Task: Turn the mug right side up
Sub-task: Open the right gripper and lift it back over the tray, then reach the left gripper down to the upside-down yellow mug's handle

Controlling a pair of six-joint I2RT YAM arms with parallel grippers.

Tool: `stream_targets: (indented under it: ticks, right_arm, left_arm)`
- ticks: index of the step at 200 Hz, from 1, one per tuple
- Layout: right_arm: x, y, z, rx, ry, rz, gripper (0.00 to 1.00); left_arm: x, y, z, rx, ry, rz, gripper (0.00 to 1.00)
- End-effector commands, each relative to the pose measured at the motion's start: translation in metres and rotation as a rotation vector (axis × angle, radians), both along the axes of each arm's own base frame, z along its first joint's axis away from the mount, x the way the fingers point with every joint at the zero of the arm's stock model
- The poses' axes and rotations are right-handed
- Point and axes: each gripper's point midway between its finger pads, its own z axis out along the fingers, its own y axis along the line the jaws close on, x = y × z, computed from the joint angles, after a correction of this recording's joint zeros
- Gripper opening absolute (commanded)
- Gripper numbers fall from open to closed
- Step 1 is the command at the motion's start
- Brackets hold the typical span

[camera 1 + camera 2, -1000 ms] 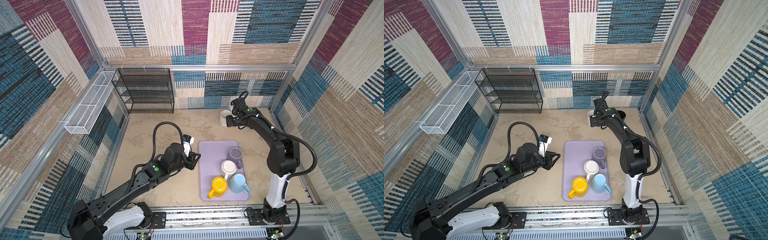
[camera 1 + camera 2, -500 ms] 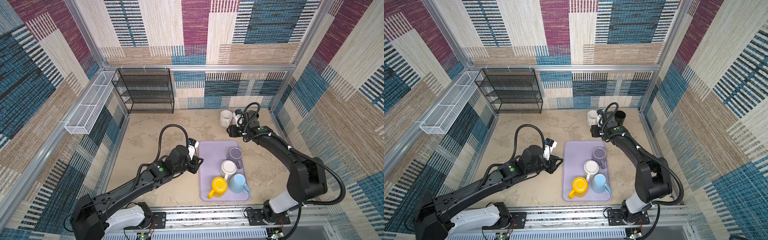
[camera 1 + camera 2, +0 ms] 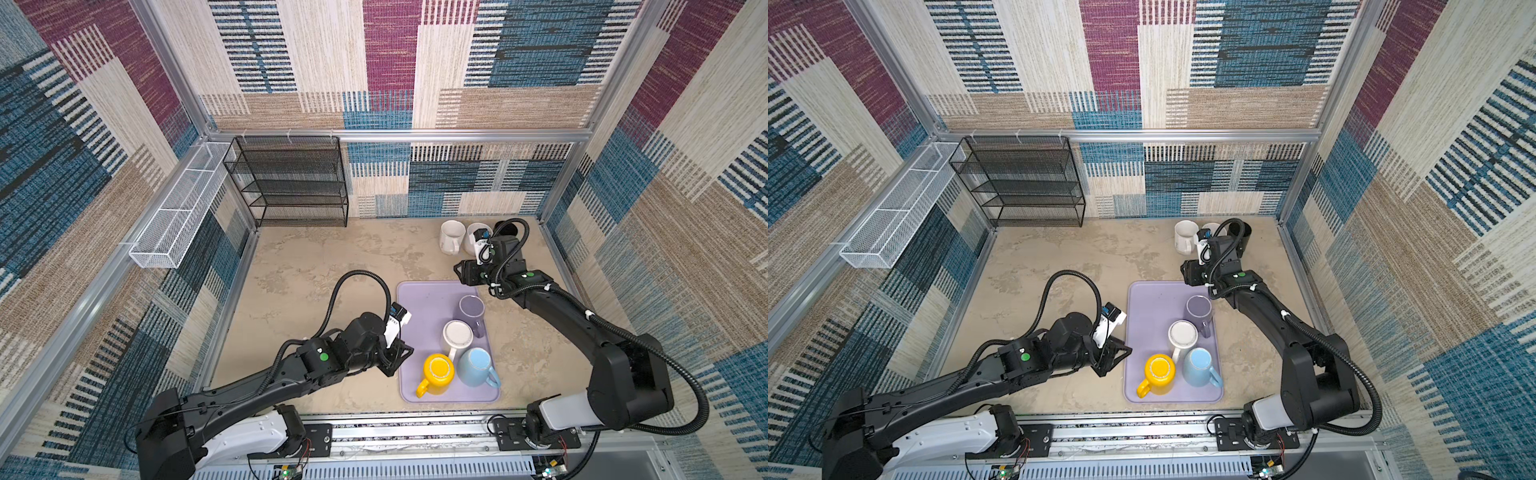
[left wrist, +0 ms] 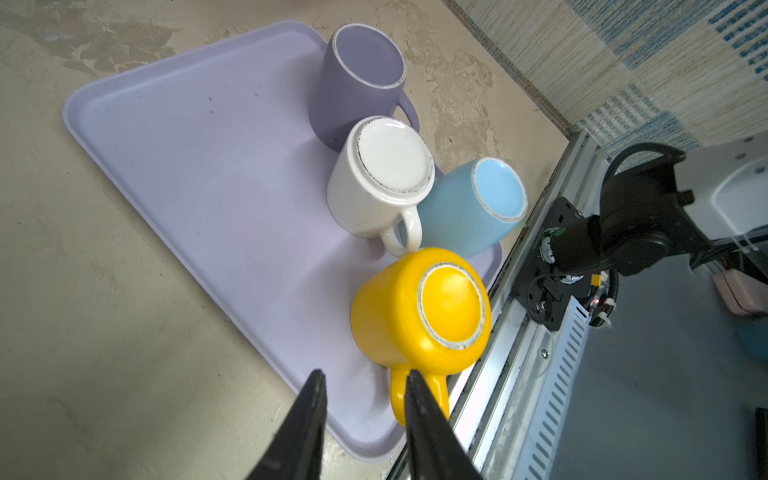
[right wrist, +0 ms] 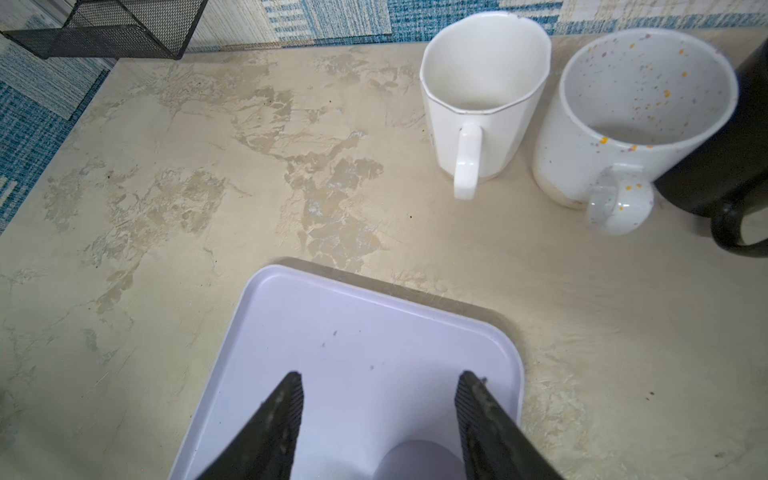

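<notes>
4 mugs crowd the lilac tray (image 3: 419, 307) on the surface (image 3: 332, 266), and the yellow mug (image 3: 437, 372) sits bottom-up at the tray's 7 o'clock corner, handle pointing toward 7 o'clock. Left gripper (image 4: 365, 374) hovers at the tray's edge, 9 o'clock of that mug. Its jaws are parted only narrowly, with nothing between them and the handle just beside one fingertip. Right gripper (image 5: 379, 376) hangs over the tray's 1 o'clock corner, jaws wide apart and empty — 3 upright mugs (image 3: 452, 237) stand beyond it toward 12 o'clock.
</notes>
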Motion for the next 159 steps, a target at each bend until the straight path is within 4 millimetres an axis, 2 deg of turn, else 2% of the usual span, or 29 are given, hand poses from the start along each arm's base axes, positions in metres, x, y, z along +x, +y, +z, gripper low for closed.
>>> stream_targets:
  ticks: [1,51,120,159]
  right_arm:
    - [0.006,0.001,0.011,0.007,-0.054,-0.003,0.61]
    - [0.007,-0.002,0.012,-0.008,-0.061,-0.013,0.62]
    - [0.005,-0.004,0.011,-0.016,-0.056,-0.015,0.62]
    - [0.005,-0.003,0.009,-0.016,-0.047,-0.013,0.62]
  left_arm:
    - [-0.009,0.010,-0.013,0.049,0.019,0.010,0.33]
    - [-0.031,0.016,-0.033,0.115,0.043,-0.007,0.33]
    - [-0.050,-0.018,-0.046,0.218,0.029,-0.102,0.32]
    - [-0.055,-0.025,-0.053,0.282,0.015,-0.105,0.32]
